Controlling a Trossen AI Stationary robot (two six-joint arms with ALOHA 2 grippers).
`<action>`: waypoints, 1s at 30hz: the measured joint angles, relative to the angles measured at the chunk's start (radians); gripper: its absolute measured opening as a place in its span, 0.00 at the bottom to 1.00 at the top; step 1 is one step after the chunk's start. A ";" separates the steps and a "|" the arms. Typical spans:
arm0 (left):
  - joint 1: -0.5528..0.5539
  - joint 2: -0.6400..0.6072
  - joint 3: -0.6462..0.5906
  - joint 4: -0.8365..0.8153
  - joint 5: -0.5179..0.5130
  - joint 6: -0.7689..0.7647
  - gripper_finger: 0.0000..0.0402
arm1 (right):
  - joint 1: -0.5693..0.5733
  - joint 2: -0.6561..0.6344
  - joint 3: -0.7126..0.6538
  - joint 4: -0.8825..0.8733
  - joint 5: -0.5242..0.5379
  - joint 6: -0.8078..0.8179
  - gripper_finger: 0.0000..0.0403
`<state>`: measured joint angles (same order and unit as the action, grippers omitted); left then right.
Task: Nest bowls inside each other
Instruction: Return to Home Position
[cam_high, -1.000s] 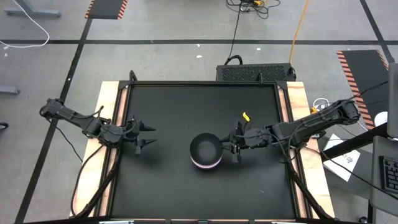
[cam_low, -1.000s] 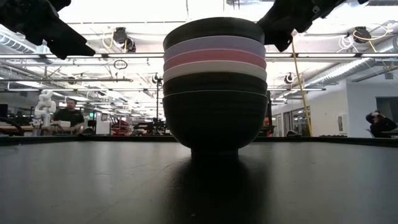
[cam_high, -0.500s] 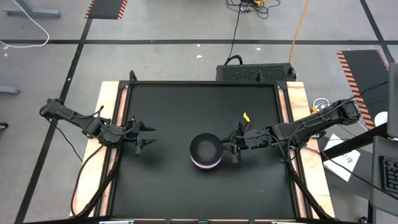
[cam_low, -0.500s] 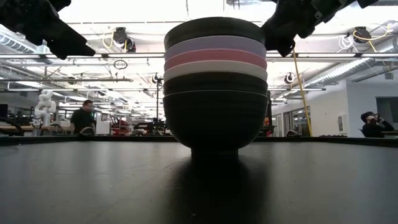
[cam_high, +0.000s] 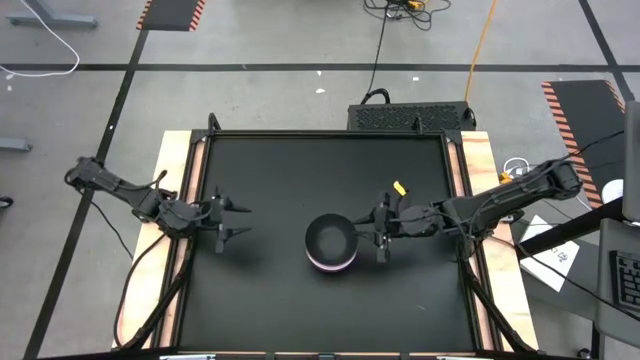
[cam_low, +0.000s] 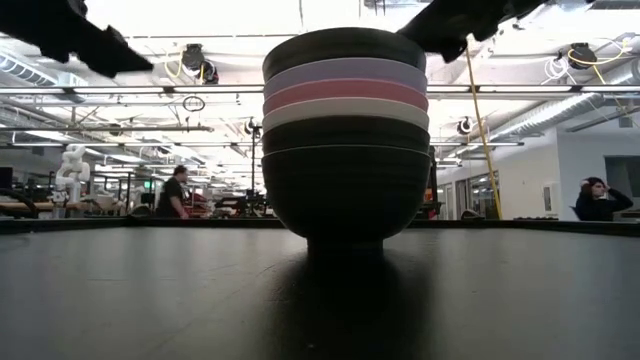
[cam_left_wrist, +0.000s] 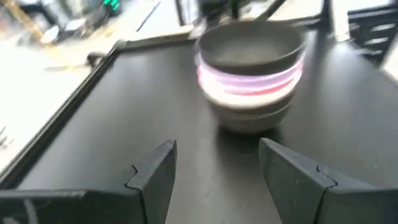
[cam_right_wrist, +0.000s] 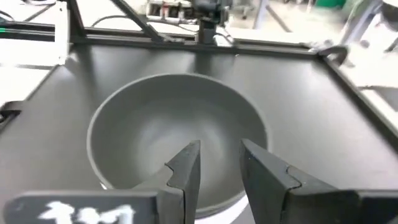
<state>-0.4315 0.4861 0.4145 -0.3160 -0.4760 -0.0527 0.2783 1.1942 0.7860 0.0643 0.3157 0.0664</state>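
All 6 bowls (cam_low: 345, 140) sit nested in 1 stack at the middle of the desk (cam_high: 260, 300): black on top, then lavender, pink, white and, seemingly, 2 black beneath. Homing is in hand: the right arm (cam_high: 480, 205), jaws open and empty beside the stack, must withdraw without nudging it; the left arm (cam_high: 170, 212) waits well apart, jaws open

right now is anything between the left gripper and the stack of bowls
Nothing visible: only bare black table lies between the open left gripper and the stack of bowls. The right gripper hovers beside it.
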 joint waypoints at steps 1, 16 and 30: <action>-0.009 -0.006 0.000 0.019 0.017 0.022 0.58 | 0.006 -0.009 -0.001 -0.001 0.019 -0.007 0.25; -0.097 -0.233 -0.058 0.003 -0.003 0.074 0.58 | 0.027 -0.330 -0.280 0.103 0.054 0.017 0.25; -0.097 -0.335 -0.179 0.166 -0.123 0.130 0.58 | 0.020 -0.414 -0.288 -0.009 0.108 -0.009 0.25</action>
<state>-0.5286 0.1509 0.2357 -0.1499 -0.5988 0.0770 0.2981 0.7807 0.4980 0.0552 0.4240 0.0571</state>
